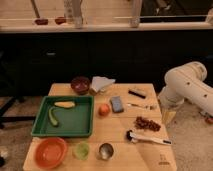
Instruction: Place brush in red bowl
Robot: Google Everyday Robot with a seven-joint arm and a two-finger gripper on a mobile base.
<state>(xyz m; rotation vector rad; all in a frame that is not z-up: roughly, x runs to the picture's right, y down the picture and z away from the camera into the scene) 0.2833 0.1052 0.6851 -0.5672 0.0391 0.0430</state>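
Wooden square tabletop (145,156) carries everything. White jointed robot arm (187,85) comes in from view-right. Its end effector (167,116) hangs just off the tabletop's right edge, fingers spread, nothing in them.

Green rectangular plastic tray (75,125) is well apart from the end effector, across to view-left. Wide shallow orange-red bowl (50,152) is the farthest item from it, diagonally across at the near-left corner, and looks empty. Slim brush with long white handle and small dark rounded head (147,138) lies flat on the tabletop, near the end effector, just down-left of it in view, not yet picked.

Likely risks:
- Reddish-brown crumpled packet or pile (146,124) sits just beside the brush, between it and the end effector. A sloppy descent could clip or drag it.
- The handle is thin and lies flat, so the fingers may scrape wood or let it slip. A grasp near one end would let the brush swing.
- Small green plastic cup (81,150) and small shiny metal cup (105,150) stand on the way to the bowl. A low carry could knock them over.
- The bowl is shallow, so a long handle could lever the brush out over the rim.
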